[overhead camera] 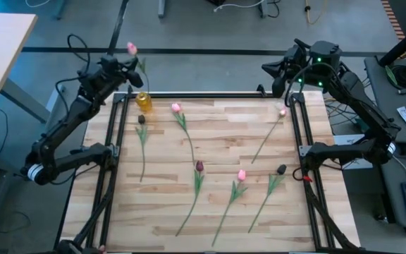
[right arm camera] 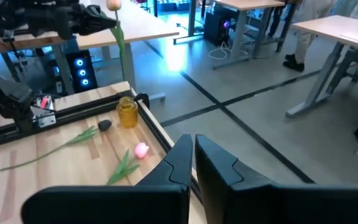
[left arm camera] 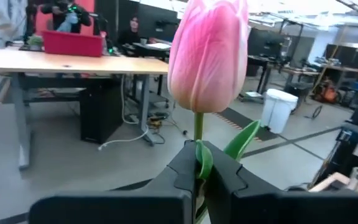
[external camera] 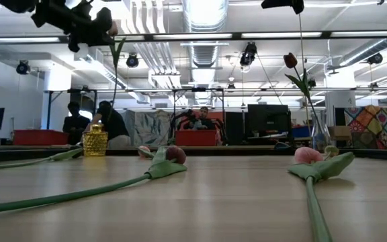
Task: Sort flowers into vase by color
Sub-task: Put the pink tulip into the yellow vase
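Observation:
My left gripper (overhead camera: 127, 65) is shut on a pink tulip (overhead camera: 131, 48), held high beyond the table's far left corner, above and just behind a small yellow vase (overhead camera: 144, 102). My right gripper (right arm camera: 193, 157) is shut and empty, high over the far right corner. In the low view a maroon tulip (external camera: 289, 60) stands in a clear glass vase (external camera: 320, 138) below it. Several tulips lie flat on the table: pink ones (overhead camera: 177, 107), (overhead camera: 283, 111), (overhead camera: 242, 174) and dark ones (overhead camera: 142, 120), (overhead camera: 199, 166), (overhead camera: 281, 169). My left gripper pinches the tulip's stem (left arm camera: 199, 142) just below the pink head, between its two fingers. The fingers come about level from the table's left and lie across the stem. The tulip is upright and lifted clear, head above the fingers, stem and leaf (external camera: 117, 64) hanging below.
Black rails (overhead camera: 111, 152) run along the table's left and right sides. The wooden top's near strip (overhead camera: 154, 236) is bare. People (external camera: 109, 124) sit at desks in the room behind the table.

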Controlling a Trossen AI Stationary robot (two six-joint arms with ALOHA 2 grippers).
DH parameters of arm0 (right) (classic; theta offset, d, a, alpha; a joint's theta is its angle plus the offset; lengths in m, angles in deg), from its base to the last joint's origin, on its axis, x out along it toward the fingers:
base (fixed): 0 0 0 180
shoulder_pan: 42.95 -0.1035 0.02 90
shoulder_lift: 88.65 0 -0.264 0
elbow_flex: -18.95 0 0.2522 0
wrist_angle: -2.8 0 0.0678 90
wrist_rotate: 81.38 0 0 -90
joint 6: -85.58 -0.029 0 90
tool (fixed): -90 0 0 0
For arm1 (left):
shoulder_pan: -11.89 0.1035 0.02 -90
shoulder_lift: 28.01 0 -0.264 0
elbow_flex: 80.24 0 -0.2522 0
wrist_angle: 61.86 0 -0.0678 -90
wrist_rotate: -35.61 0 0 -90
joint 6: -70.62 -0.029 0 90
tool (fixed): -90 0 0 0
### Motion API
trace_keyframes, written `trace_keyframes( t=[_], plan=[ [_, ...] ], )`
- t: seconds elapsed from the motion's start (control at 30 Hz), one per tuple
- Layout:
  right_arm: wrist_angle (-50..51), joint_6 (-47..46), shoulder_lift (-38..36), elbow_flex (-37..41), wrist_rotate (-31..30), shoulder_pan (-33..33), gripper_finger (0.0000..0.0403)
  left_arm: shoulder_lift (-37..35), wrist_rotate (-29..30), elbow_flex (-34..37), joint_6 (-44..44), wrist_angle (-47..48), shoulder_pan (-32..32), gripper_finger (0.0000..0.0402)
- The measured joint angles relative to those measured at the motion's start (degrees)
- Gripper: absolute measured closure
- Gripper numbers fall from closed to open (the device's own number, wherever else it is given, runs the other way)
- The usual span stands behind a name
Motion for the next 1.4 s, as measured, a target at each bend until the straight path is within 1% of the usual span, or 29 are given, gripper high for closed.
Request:
trace_keyframes(
  t=[0.13, 0.43, 0.53, 0.77, 1.1, 1.27, 1.4],
  plan=[
    [-0.31, -0.29, 0.00, -0.04, -0.48, 0.00, 0.0390, -0.97, 1.49, 1.16, -0.87, -0.07, 0.02, 0.0401],
    [-0.29, -0.45, 0.00, -0.15, -1.40, 0.00, 0.0390, -4.75, 4.29, 1.34, -2.09, 0.94, 0.07, 0.0401],
    [-0.29, -0.45, 0.00, -0.15, -1.40, 0.00, 0.0390, -5.62, 5.74, 3.04, -2.15, 1.66, 0.09, 0.0401],
    [-0.29, -0.45, 0.00, -0.15, -1.42, 0.00, 0.0390, -7.71, 5.73, 8.45, 0.41, -0.17, 0.07, 0.0401],
    [-0.31, -0.60, 0.00, -0.15, -1.42, 0.00, 0.0390, -8.00, 5.03, 8.87, 1.72, -1.10, 0.07, 0.0401],
    [-0.31, -0.60, -0.02, -0.15, -1.42, 0.00, 0.0390, -7.72, 5.08, 10.50, 1.55, -0.97, 0.07, 0.0401],
    [-0.31, -0.60, -0.02, -0.15, -1.42, 0.00, 0.0390, -7.13, 5.88, 13.22, 2.38, -0.27, 0.07, 0.0401]
  ],
)
